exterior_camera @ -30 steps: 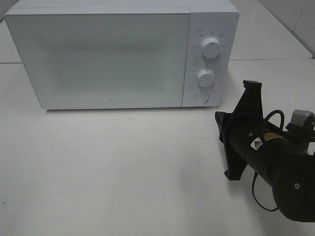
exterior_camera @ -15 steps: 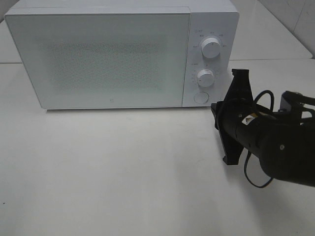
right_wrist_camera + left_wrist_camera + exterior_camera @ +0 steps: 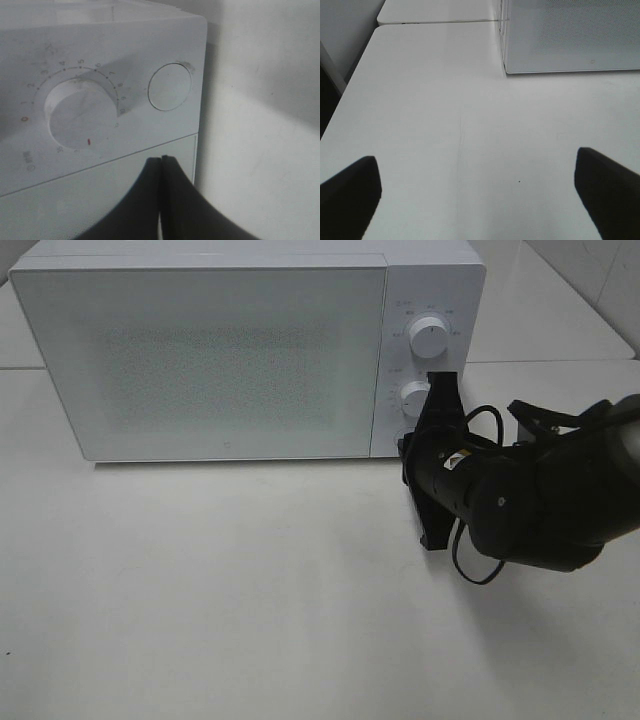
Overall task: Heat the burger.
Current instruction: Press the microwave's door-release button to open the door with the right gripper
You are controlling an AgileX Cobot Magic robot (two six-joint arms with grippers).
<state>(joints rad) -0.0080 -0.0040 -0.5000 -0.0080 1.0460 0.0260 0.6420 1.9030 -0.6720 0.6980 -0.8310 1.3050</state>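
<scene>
Toward the left edge of the white table (image 3: 200, 590), the left gripper (image 3: 477, 187) hangs with its jaws spread wide, holding nothing. Along the back edge stands the white microwave (image 3: 220, 360), door closed. At its right-hand control panel the right gripper (image 3: 161, 161) has its jaws pressed together, empty, tips near the round button (image 3: 170, 86) beside the lower knob (image 3: 80, 112). The burger shows in no view, so its place cannot be told.

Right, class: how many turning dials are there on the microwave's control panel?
2. The upper dial is near the top of the control panel; the lower dial is directly below it, beside the right gripper. None seem hidden.
</scene>
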